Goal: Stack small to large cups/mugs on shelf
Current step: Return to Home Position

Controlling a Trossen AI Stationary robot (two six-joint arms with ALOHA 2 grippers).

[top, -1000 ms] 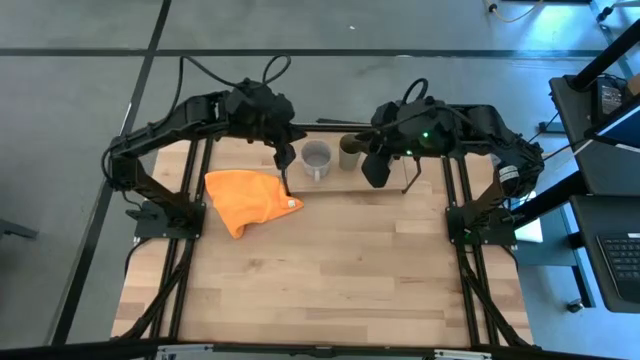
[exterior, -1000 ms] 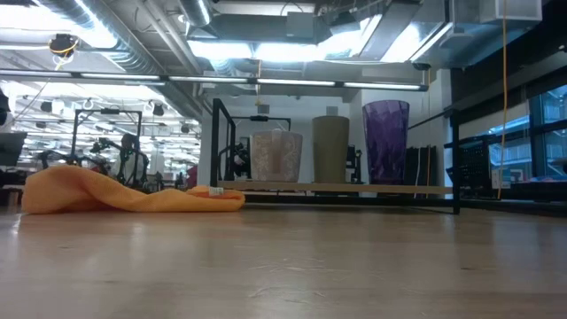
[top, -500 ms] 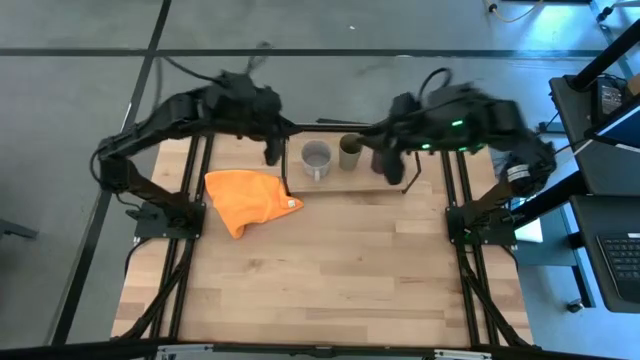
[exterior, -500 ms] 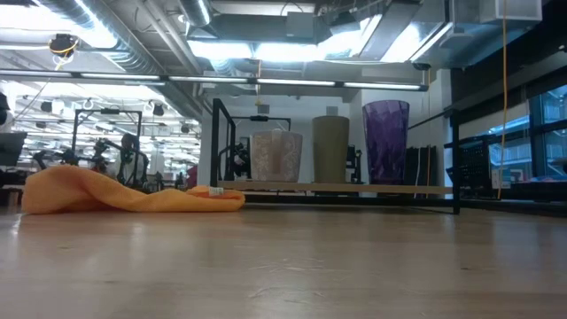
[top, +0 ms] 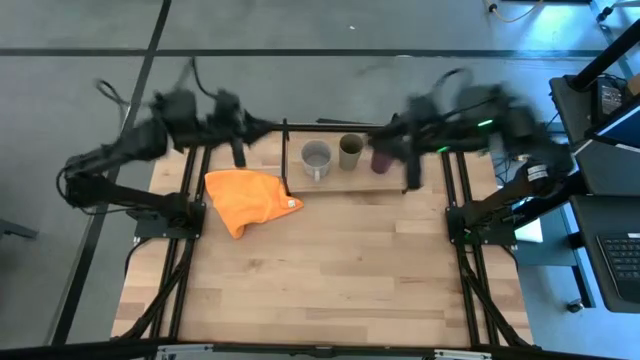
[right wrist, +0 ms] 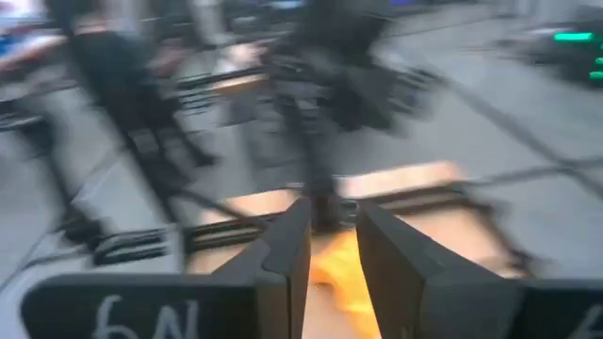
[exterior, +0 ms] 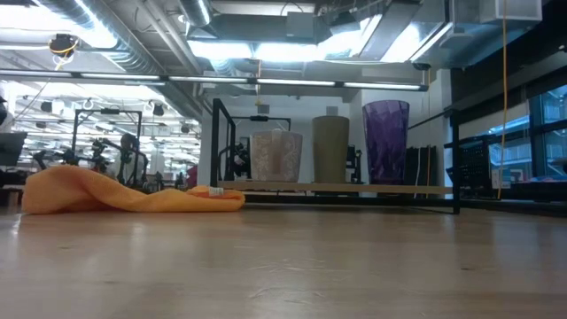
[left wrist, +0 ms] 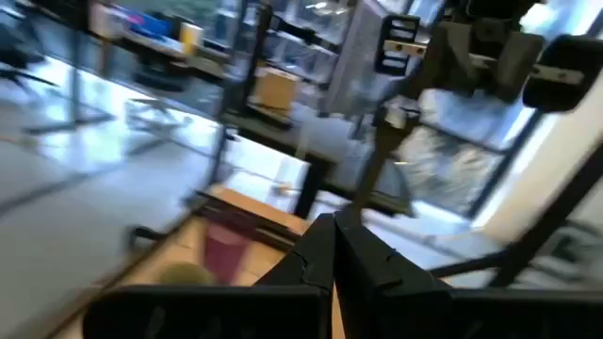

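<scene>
- Fingers [left wrist: 309, 262] of the left end effector [left wrist: 334, 224] pressed together to a point, nothing held.
- Same left end effector [top: 238, 152] raised over the far left part of the bench [top: 330, 270], beyond the orange cloth [top: 245, 197] and to the left of the shelf [top: 342, 182].
- Right end effector [right wrist: 330, 215] narrow, with a slim gap between its two fingers (a strip of the orange cloth [right wrist: 337, 268] visible through it) and nothing held.
- In the high view, right end effector [top: 409, 166] raised by the right end of the shelf, just beside the purple ribbed cup [top: 382, 158]; contact with it not to be told.
- Both arms bent, elbows out toward the left and right sides of the bench; neither one in the low view.
- Shelf [exterior: 354, 187] at the far middle of the bench [exterior: 283, 266], a light board on thin black wire legs.
- Three vessels upright in one row on the board: grey mug [top: 316, 158] at the left, olive-green cup [top: 350, 150] in the middle, purple ribbed cup at the right.
- Stepped heights in the low view: grey mug [exterior: 276, 157] lowest, olive-green cup [exterior: 330, 148] taller, purple ribbed cup [exterior: 386, 140] tallest, narrow gaps between them.
- Orange cloth [exterior: 106, 192] crumpled on the bench left of the shelf, one corner close to the shelf's left frame.
</scene>
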